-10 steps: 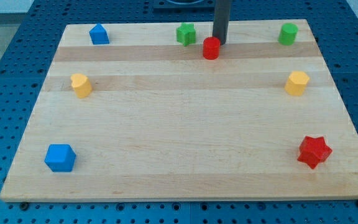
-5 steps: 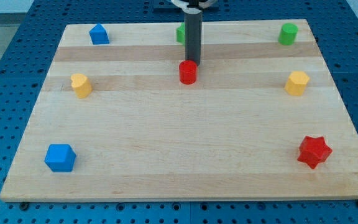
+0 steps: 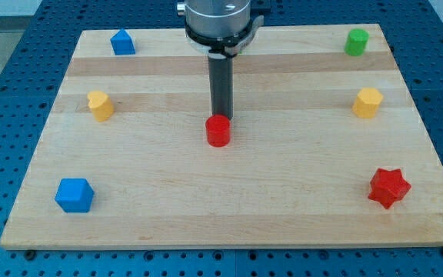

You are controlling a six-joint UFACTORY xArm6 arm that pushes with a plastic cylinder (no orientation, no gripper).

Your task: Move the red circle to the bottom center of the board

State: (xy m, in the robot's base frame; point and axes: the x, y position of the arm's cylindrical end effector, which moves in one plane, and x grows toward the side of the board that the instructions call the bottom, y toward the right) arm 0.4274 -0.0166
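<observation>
Pushing the red circle (image 3: 218, 131) toward the view's bottom is the step I am judging to be in hand: it is sitting near the middle of the board (image 3: 229, 223), a little left of centre, well short of the bottom edge. My tip (image 3: 221, 117) is sitting right behind it on the view's top side, touching or nearly so; I cannot tell which. I have no jaws to open or shut, only the straight dark rod, so nothing is being pinched. Next move, as I am reading it, is calling for a straight push down the view, keeping the tip centred behind the circle so it is not slipping off sideways. The path looks free. Outward: yellow block (image 3: 99, 105) at left, another yellow block (image 3: 368, 102) at right, blue house-shaped block (image 3: 122, 42) top left, green block (image 3: 354, 41) top right, blue block (image 3: 74, 195) bottom left, red star (image 3: 389, 187) bottom right, all well apart.
</observation>
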